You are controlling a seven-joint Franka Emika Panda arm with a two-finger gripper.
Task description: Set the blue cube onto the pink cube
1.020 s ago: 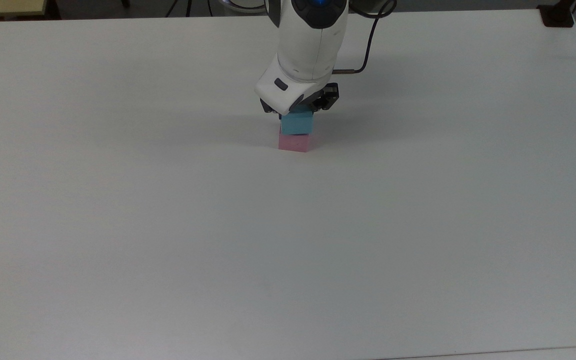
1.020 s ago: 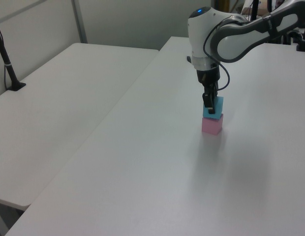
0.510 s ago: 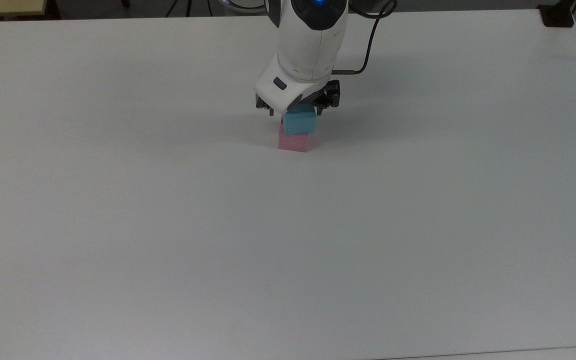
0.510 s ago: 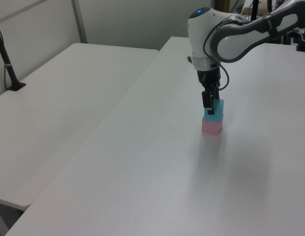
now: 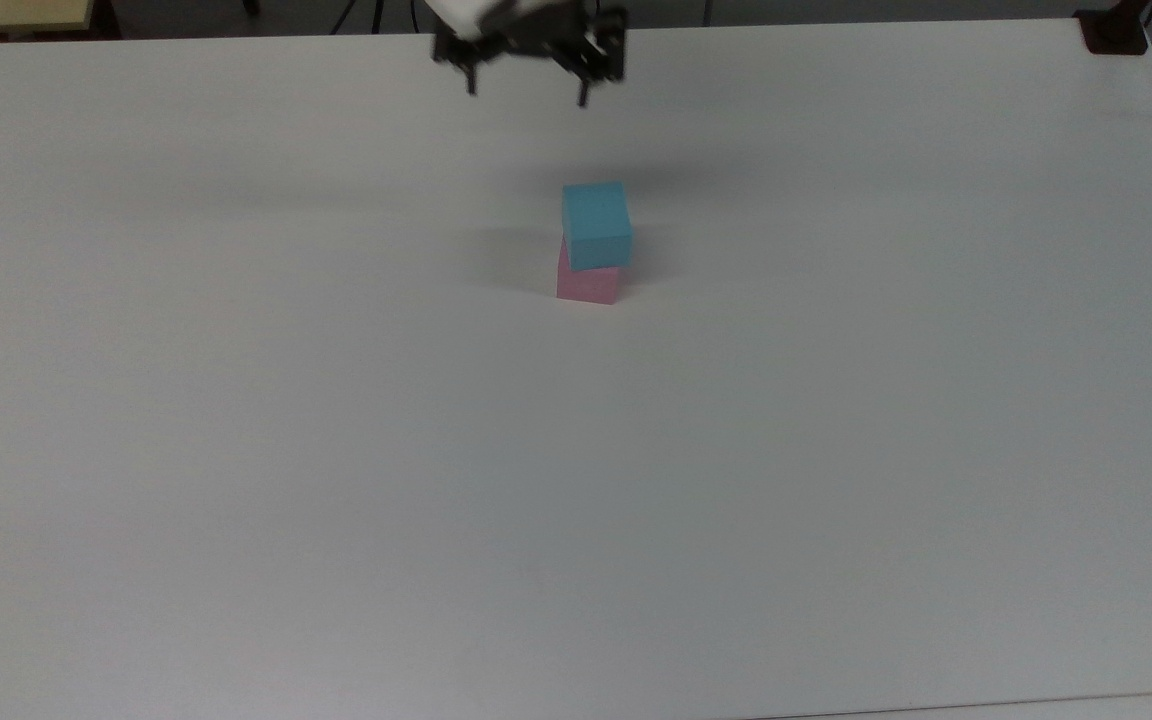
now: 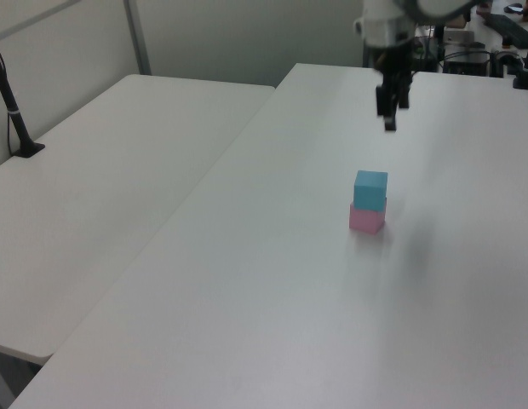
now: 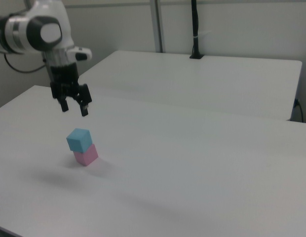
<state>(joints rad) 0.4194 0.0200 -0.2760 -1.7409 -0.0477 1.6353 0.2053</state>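
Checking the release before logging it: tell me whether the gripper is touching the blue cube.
Apart. In the right view the gripper hangs open above the blue cube, with bare table visible between them.

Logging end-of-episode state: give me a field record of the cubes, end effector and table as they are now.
blue cube: small matte light-blue cube, resting on the pink cube, turned slightly against it
pink cube: small matte pale-pink cube, on the table
end effector: black two-finger end effector, open, above the stack, touching nothing
table: plain white table
task state: stack made, blue cube released
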